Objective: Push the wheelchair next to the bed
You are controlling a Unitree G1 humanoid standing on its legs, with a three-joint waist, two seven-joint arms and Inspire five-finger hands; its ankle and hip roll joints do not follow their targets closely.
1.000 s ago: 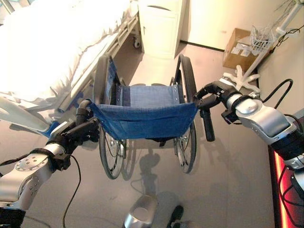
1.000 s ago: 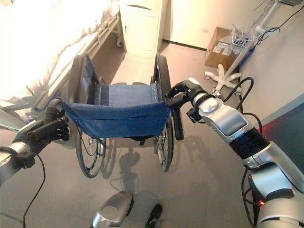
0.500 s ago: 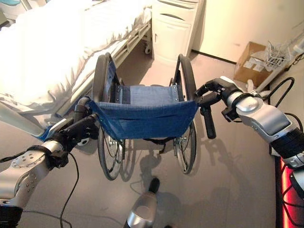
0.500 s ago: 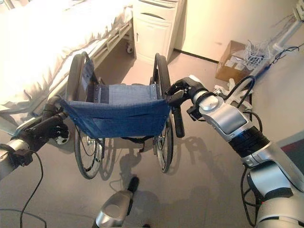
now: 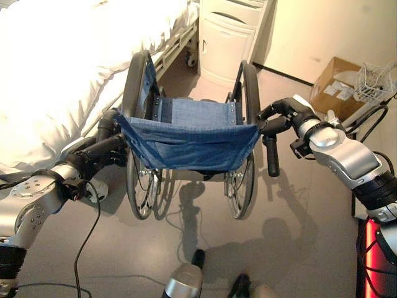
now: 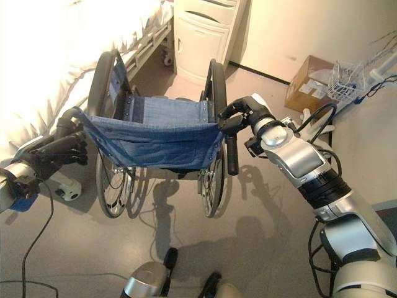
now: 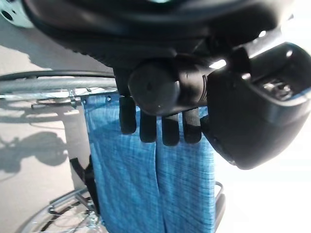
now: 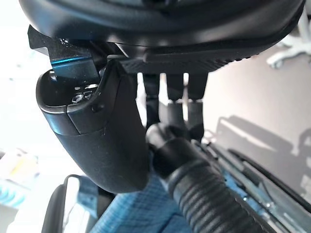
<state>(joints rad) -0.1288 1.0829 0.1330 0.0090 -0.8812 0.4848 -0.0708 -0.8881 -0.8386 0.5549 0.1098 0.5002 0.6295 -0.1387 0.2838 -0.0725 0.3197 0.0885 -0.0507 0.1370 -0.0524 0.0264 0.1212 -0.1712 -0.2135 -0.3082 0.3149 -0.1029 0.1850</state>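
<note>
While the bed (image 5: pixel 56 81) with its rumpled white cover runs close along the outer side of the left hand (image 5: pixel 99 154), that hand has its dark fingers curled round the left push handle (image 5: pixel 107 127) of the wheelchair (image 5: pixel 189 133); in the left wrist view the handle's round black end (image 7: pixel 154 87) sits inside the grip with the fingers (image 7: pixel 150 124) wrapped over it. Between the two hands hangs the wheelchair's blue woven back sling (image 5: pixel 186 146), sagging in the middle, with thin spoked wheels (image 5: pixel 239 186) below it. Its left wheel (image 5: pixel 138 81) stands just beside the bed's rail, so little room remains on that side. Ahead of the chair a white bedside cabinet (image 5: pixel 232 37) stands against the wall, with a strip of bare grey floor (image 5: pixel 205 90) before it. At the far side, the right hand (image 5: pixel 282 115) is clamped on the right push handle (image 5: pixel 272 155), whose ribbed black rubber sleeve (image 8: pixel 214 204) shows in the right wrist view. Beyond the right hand, a cardboard box (image 5: pixel 338 87) and a white wire basket (image 5: pixel 375 81) stand near the wall, well apart from the chair, with open floor (image 5: pixel 298 211) beside that hand.
</note>
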